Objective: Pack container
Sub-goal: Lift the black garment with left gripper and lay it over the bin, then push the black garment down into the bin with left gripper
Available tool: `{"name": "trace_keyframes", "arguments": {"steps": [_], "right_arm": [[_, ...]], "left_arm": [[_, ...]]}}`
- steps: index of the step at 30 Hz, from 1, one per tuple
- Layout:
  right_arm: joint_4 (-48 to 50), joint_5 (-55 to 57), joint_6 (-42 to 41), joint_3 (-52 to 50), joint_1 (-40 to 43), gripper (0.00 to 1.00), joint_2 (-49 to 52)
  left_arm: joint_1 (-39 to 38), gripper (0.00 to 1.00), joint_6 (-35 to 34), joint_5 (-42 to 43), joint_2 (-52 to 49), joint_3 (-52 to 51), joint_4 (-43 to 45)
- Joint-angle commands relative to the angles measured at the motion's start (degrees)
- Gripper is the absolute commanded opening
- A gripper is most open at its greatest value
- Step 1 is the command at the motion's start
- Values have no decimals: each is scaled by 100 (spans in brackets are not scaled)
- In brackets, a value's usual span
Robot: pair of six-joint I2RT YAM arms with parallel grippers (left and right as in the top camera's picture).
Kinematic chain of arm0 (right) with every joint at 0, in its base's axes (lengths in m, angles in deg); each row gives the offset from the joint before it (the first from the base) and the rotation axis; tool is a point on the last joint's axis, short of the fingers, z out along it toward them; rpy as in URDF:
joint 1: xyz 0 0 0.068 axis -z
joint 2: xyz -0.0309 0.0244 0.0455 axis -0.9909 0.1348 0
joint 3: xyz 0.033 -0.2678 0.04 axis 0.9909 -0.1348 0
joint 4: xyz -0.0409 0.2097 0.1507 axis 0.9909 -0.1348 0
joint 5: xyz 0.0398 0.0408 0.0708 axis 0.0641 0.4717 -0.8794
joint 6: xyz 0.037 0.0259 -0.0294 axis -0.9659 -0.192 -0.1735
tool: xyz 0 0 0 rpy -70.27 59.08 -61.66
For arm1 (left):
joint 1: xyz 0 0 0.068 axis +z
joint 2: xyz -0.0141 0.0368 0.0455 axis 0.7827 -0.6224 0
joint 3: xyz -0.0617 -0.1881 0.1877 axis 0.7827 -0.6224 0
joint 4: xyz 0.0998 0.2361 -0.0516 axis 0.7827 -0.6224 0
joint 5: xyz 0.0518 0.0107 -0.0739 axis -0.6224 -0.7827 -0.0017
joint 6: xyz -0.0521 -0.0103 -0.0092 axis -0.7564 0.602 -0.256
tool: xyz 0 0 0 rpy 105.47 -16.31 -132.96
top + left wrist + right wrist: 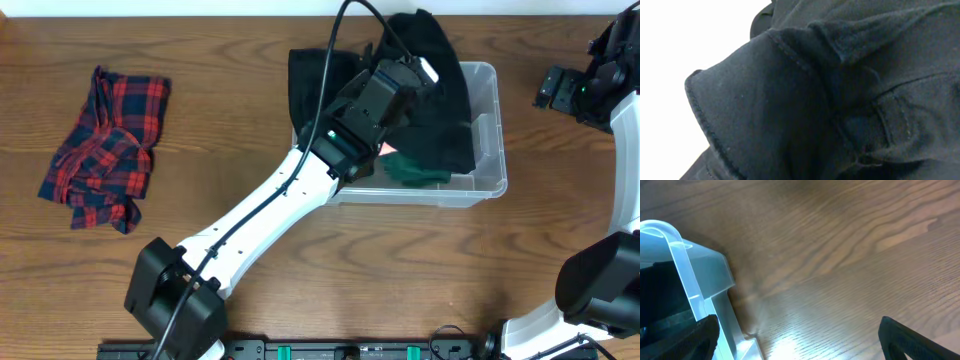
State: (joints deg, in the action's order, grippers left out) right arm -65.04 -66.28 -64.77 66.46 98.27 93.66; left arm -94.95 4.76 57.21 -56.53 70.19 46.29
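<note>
The container [488, 150] stood on the wooden surface [250, 120], in the far middle part, a little to the right of the centre. A black garment [440, 100] was over it, below the left hand; one part was inside and other parts hung over the far rim and the left rim. Under the black garment, near the front wall, a small green item [415, 172] was visible inside the container.

The left arm reached from the near left edge diagonally to the container, and the left hand [405, 70] was above the black garment. In the left wrist view only black cloth with seams was seen, very close. The left hand was closed, but its fingers were hidden, so it was not possible to tell if cloth was between them.

The right hand [799, 342] was just beside the right side of the container, apart from it, with its fingers wide apart and nothing between them.

A red and blue checked cloth [105, 150] lay crumpled at the left, well apart from the container.
</note>
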Motion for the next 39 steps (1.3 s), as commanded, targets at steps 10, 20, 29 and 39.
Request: {"name": "trace_keyframes", "arguments": {"steps": [10, 20, 29, 39], "right_arm": [[-9, 22, -79, 4, 15, 99, 24], [-9, 22, -79, 4, 15, 99, 24], [-9, 22, -79, 4, 15, 99, 24], [-9, 22, -79, 4, 15, 99, 24]], "left_arm": [[-44, 6, -603, 313, 17, 267, -203], [-103, 6, -603, 704, -168, 227, -509], [-101, 71, -603, 702, -184, 227, -498], [-116, 75, -605, 704, 57, 229, -116]]}}
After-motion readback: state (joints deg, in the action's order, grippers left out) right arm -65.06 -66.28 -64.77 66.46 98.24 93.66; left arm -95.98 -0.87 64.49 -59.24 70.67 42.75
